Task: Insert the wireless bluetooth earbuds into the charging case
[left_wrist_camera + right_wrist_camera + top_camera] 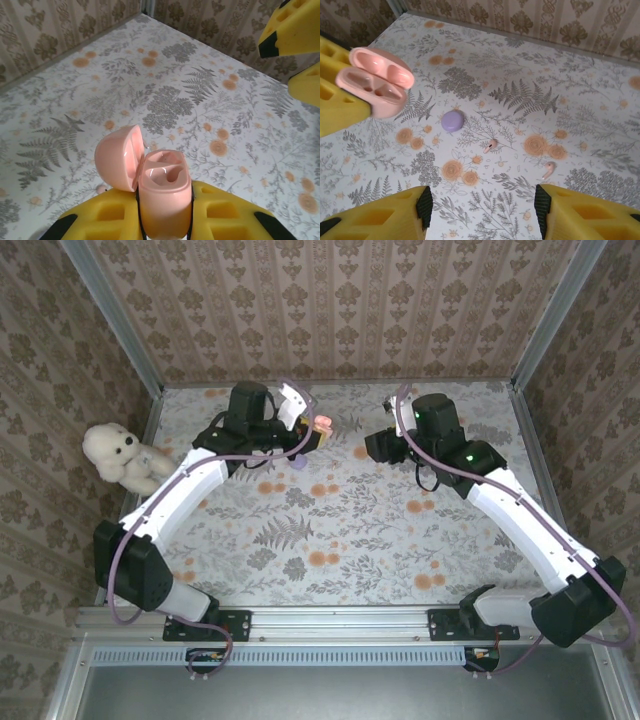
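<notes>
Holding: left gripper (165,222) clamps pink charging case (164,187) upright, lid (117,157) open, sockets apparently empty, ready for loading.
Right gripper (483,202): spread wide, empty.
Earbuds (490,145) (549,170): both loose on table (600,100), near lilac pebble (452,121).

Pink charging case (165,195) is up off the table (600,100), lid flipped open, both wells empty, pinched upright in the left gripper (165,227). One pink earbud (490,146) and the second earbud (549,170) lie loose on the tabletop, near each other but not touching.

The pink charging case (165,195) runs off the left wrist view's bottom edge.
</notes>
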Robot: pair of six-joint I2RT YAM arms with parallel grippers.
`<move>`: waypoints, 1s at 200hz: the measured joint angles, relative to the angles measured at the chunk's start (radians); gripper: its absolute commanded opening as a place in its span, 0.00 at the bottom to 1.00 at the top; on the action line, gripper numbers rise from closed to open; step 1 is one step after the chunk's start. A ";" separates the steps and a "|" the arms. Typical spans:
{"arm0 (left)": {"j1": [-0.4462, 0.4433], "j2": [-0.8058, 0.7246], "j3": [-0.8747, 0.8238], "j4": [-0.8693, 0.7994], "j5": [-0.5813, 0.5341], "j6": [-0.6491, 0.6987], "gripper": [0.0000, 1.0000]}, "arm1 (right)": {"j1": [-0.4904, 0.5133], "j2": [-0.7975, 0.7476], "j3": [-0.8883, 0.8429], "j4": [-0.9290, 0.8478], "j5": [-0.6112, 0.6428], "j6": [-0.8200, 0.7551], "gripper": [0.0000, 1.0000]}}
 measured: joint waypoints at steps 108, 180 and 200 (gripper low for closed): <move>0.013 -0.068 -0.179 0.375 -0.109 -0.083 0.00 | 0.000 0.279 0.019 -0.007 0.106 0.383 0.59; 0.041 -0.071 -0.242 0.529 -0.113 -0.151 0.00 | 0.008 0.609 0.240 -0.097 0.120 0.597 0.53; 0.047 -0.072 -0.252 0.556 -0.113 -0.167 0.00 | 0.019 0.690 0.322 -0.130 0.121 0.636 0.52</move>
